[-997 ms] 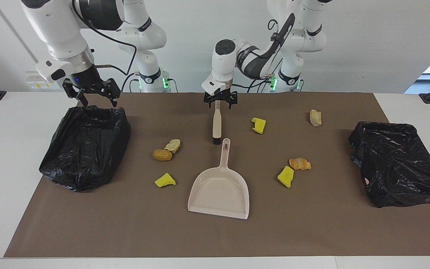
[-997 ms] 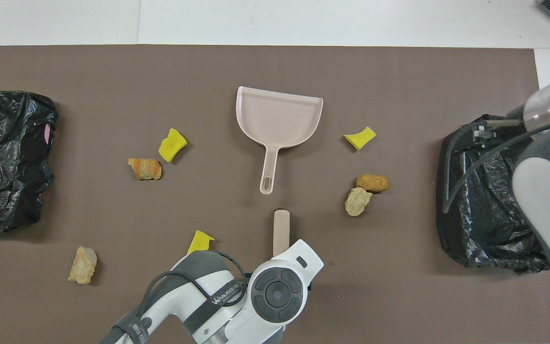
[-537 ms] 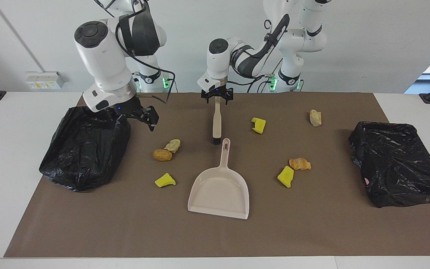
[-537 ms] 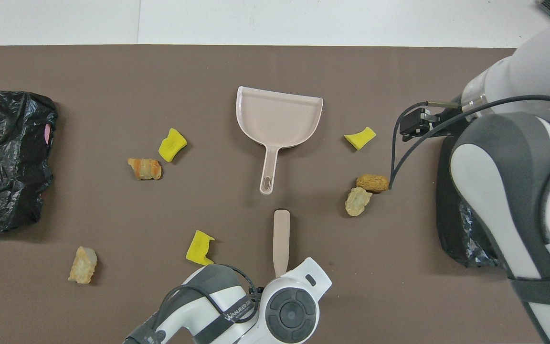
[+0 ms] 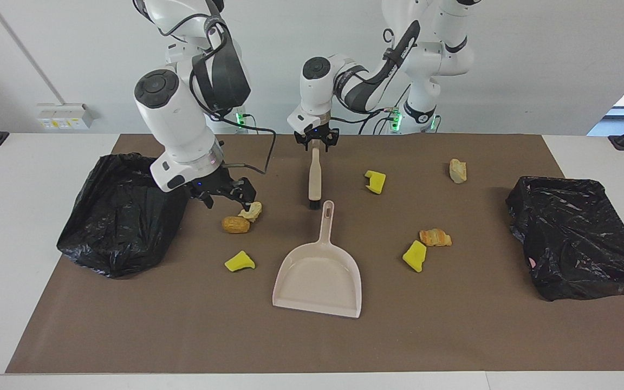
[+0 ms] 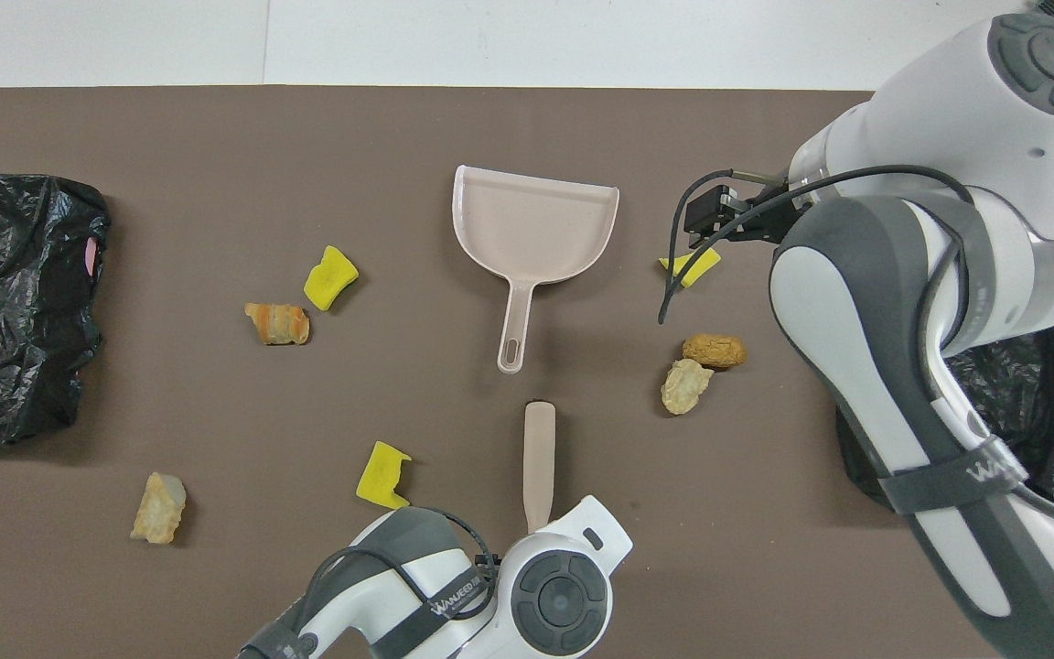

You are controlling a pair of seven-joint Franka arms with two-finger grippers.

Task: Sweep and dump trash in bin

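Trash lies scattered on the brown mat: yellow sponge chunks [image 5: 239,262] [image 5: 375,181] [image 5: 415,255] and bread-like lumps [image 5: 235,224] [image 5: 251,210] [image 5: 435,237] [image 5: 457,170]. The beige dustpan [image 5: 318,276] lies mid-mat. The beige brush [image 5: 314,179] lies nearer to the robots than the dustpan's handle. My left gripper [image 5: 316,143] is closing on the brush's handle end; in the overhead view its wrist hides it. My right gripper [image 5: 227,200] is open and empty, well above the mat, between its bin and the dustpan.
Two bins lined with black bags stand on the mat, one on the right arm's side [image 5: 122,214] and one on the left arm's side [image 5: 577,235]. The right arm's elbow hangs over its bin [image 6: 1030,412]. White table [image 5: 14,216] surrounds the mat.
My right gripper has swung from over its bin toward the middle and a little down, still well above the mat. My left gripper has slid back to the brush's handle end and is closing. The trash has not moved.
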